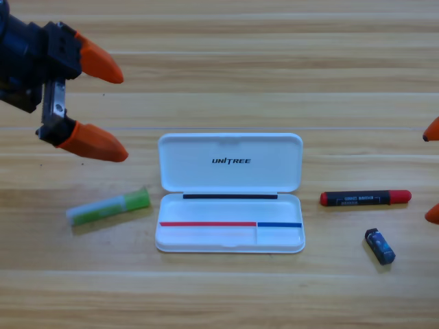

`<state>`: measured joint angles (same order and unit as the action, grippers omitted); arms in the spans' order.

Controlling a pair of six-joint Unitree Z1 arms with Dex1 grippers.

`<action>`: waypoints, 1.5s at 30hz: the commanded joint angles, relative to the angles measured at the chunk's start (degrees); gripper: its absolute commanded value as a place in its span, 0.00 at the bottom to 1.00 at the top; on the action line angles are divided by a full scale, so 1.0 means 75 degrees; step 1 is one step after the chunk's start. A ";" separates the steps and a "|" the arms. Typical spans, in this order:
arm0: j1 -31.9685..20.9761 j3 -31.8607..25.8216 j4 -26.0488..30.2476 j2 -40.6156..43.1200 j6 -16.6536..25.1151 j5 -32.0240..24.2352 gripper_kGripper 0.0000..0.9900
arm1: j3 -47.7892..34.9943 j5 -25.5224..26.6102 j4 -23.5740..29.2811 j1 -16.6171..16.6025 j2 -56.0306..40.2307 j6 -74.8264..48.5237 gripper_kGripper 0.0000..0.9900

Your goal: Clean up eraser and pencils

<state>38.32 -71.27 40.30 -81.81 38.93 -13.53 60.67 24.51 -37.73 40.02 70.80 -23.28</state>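
**Ana:** Case first. White UNITREE case lies wide open in the middle of the worktop, lid laid flat toward the far side and the shallow tray facing up. I read that as deliberate: it is ready to be filled from above, and nothing is in it yet.

**Ben:** And the things to go in?

**Ana:** All three are out on the wood. The green-ended pencil lies to the left of the tray, near it but not touching, slightly tilted. The red-and-black pencil lies level to the right of the hinge line, just beside the case. The eraser sits below that pencil, apart from it and off the tray's right corner.

**Ben:** Where are the arms?

**Ana:** The left claw hangs at the upper left with its two orange jaws spread well apart and nothing between them. It is above and to the left of the green-ended pencil, so I'd judge that pencil the natural first pick. Of the right claw only two orange tips show at the right edge, set apart from each other and holding nothing; it looks to be waiting.

**Ben:** Anything in the way?

**Ana:** No stray objects. The open lid lies flat between the left claw and the tray only if it comes straight across; coming in from the tray's left side avoids it. The round pencils may roll when nudged.
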 commanded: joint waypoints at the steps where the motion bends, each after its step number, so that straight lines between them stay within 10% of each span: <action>1: 0.0141 -0.0071 0.0099 0.0056 -0.0163 0.0163 1.00 | -0.0238 -0.0080 -0.0160 0.0172 0.0052 0.0034 1.00; 13: 0.0141 -0.0189 0.0146 -0.0108 -0.0304 0.0245 1.00 | -0.0449 -0.0901 -0.0266 0.0172 -0.0194 0.0526 1.00; 25: -0.0808 -0.0857 0.0779 -0.0823 0.1184 0.3245 0.98 | 0.0113 -0.4123 -0.1133 0.0160 0.1165 0.2624 0.99; 45: -0.1429 -0.0904 0.1388 -0.3495 0.1173 0.2823 0.99 | 0.1274 -0.3350 -0.1027 0.0219 0.4974 0.5144 0.93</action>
<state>28.55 -77.84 48.35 -103.25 49.08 10.10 69.86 -0.93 -45.70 40.39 101.93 14.13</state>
